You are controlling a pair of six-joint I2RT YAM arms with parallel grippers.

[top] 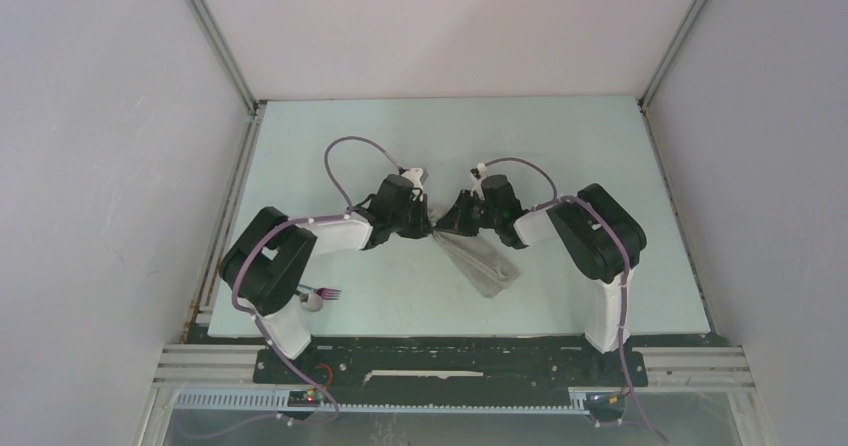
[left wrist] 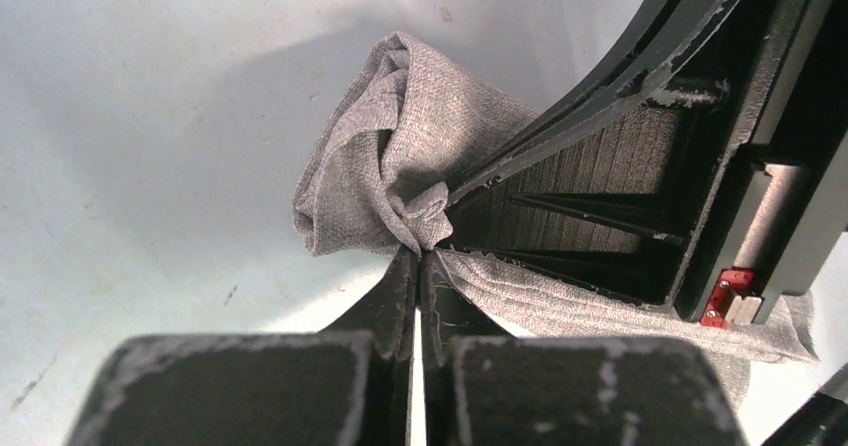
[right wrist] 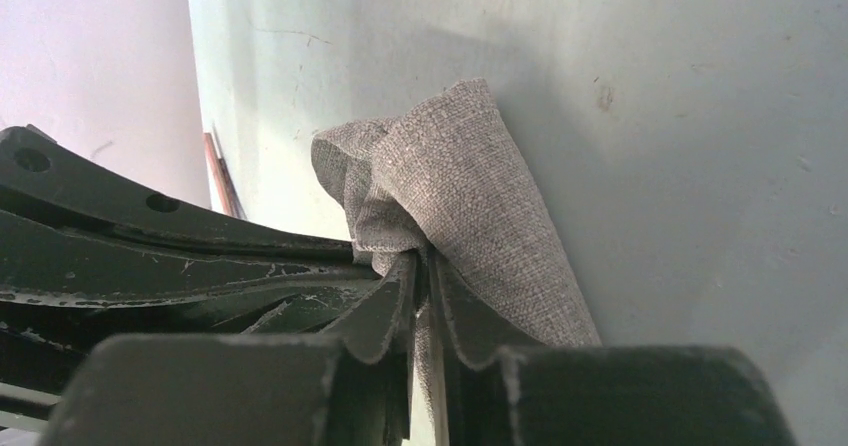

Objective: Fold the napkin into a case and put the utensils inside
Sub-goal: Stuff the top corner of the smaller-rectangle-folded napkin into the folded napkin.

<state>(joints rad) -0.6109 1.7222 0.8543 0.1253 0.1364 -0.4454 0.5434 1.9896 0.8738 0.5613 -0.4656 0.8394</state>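
Fabric of the napkin point(top: 485, 261) is gripped from two sides at once, near the middle of the pale desk point(top: 560, 146). We have our left pincer point(left wrist: 418, 266) clenched on a bunched part of the grey cloth. In the left wrist view its two fingers point(left wrist: 395, 306) are pressed together, with the cloth crumpled just beyond their tips. Our right pincer point(right wrist: 422, 266) meets it from the opposite side, almost tip to tip, and is likewise clamped on the fabric. A rolled fold stands above its fingers in the right wrist view. From that shared pinch the napkin runs toward the near right as a narrow, flat, layered strip that widens to a blunt end lying on the desk. We cannot see into its folds from any view, so whether it forms a pocket, or what sits in it, we cannot tell. The utensils point(top: 320, 297) lie on the desk at the near left, well apart from the napkin and just beside our left arm point(top: 268, 266). The fork point(top: 328, 292) has its tines pointing right, and the spoon point(top: 313, 303) lies close against it, its pale bowl partly hidden by the arm.
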